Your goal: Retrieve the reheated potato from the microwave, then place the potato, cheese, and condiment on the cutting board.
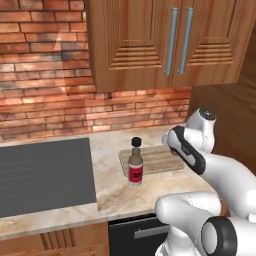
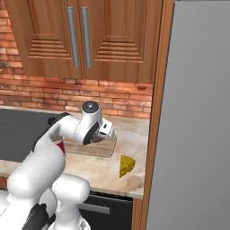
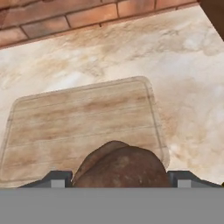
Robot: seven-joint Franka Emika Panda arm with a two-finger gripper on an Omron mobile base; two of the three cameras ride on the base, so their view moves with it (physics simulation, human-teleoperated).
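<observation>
From my hand view the potato (image 3: 122, 166) sits at bottom centre, wedged between the two dark finger tips (image 3: 57, 178) – the gripper (image 3: 118, 180) is spread wide around it and has hold of it. Behind it the cutting board (image 3: 78, 118) fills the middle of the frame, bare, with marbled counter (image 3: 192, 87) to its right and brick wall (image 3: 65, 17) across the top.

In the left base view the condiment (image 1: 135, 165) stands upright at centre, at the board's (image 1: 155, 159) near left corner; I cannot tell if its base is on the wood or just beside it. The dark cooktop (image 1: 45, 175) takes the left side – well apart from the bottle.

In the right base view the cheese (image 2: 126, 165) lies on the counter at lower centre, near the board's (image 2: 96, 148) right end but off it.
</observation>
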